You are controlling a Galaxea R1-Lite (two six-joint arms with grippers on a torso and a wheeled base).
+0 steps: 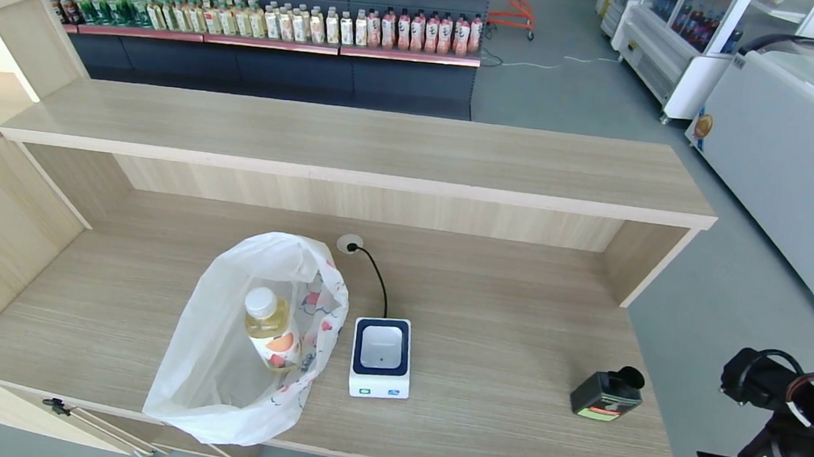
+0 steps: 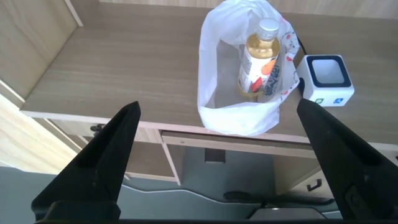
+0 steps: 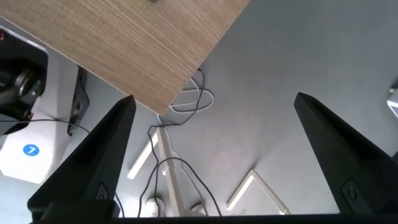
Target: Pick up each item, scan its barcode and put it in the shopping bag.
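Head view shows the shopping bag (image 1: 210, 373) lying open on the bench (image 1: 500, 340), left of centre, its lower end reaching the front edge. A drink bottle (image 1: 271, 331) with a white cap stands tilted inside it. The barcode scanner (image 1: 381, 357) sits just beside the bag on the right, and its cable (image 1: 377, 277) runs back to a hole in the bench top. A dark capped container (image 1: 606, 397) lies well apart from it, near the right front corner, with bare wood between the two. A raised ledge (image 1: 355, 143) and a side wall close the bench at the back and left, and the front is open. The left pincer (image 2: 219, 107) is spread wide and holds nothing, out past the front edge and facing the bag. The right pincer (image 3: 214, 102), also spread and holding nothing, hangs over the floor (image 3: 280, 93) off the right front corner.
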